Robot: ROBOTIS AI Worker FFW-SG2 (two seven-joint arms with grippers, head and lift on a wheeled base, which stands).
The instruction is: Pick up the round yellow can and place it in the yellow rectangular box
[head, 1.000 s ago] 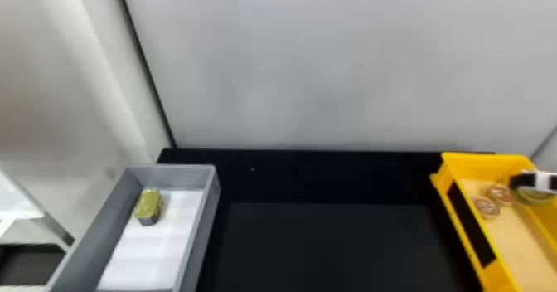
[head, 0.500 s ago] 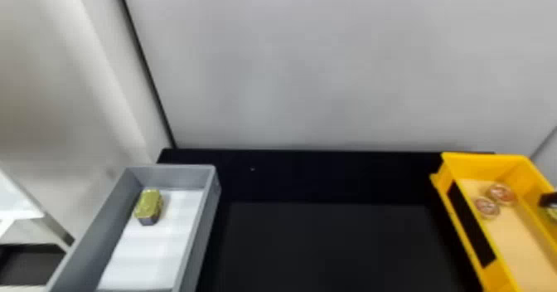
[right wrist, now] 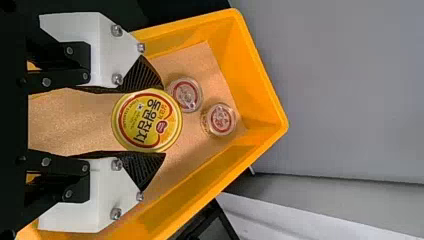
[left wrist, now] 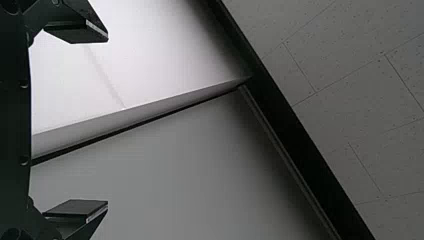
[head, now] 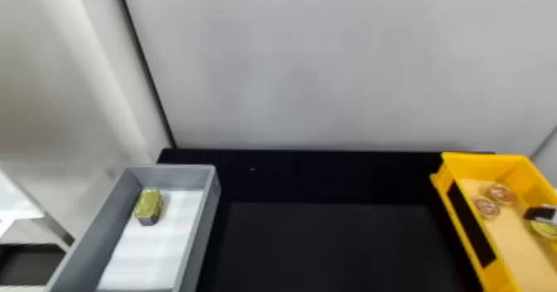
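- The right gripper (head: pixel 541 213) was at the yellow box (right wrist: pixel 260 75), toward its right edge, pinching the can (right wrist: pixel 146 120) between ribbed black wedges set in smooth white brackets (right wrist: pixel 82 47) with round metal screws.
- The can was squat and round, its flat yellow face ringed in red inside a shiny rim — whether its base touched the box floor (head: pixel 514 245), I could not tell.
- Two small tubs (right wrist: pixel 186 95) (right wrist: pixel 220 119), round and clear-walled with red-ringed tops, sat toward the far edge of the yellow box, one nearer its left edge.
- The yellow box was smooth plastic, long and straight-sided, with a tan, grainy floor and a black strip (head: pixel 470 225) on its left outer wall; it stood toward the right edge of the tabletop (head: pixel 331 175).
- At the tabletop's left edge stood the grey box (head: pixel 211 212), smooth-walled and lined with a white sheet (head: pixel 153 245) marked by faint bands.
- A tin (head: pixel 149 206) — oblong, gold on top, dark-sided, its corners cut off — sat near the grey box's far left corner.
- The left gripper (left wrist: pixel 106 121) had its flat black pads spread wide, with nothing between them, before a smooth pale wall (left wrist: pixel 190 165) and speckled panels (left wrist: pixel 350 65).
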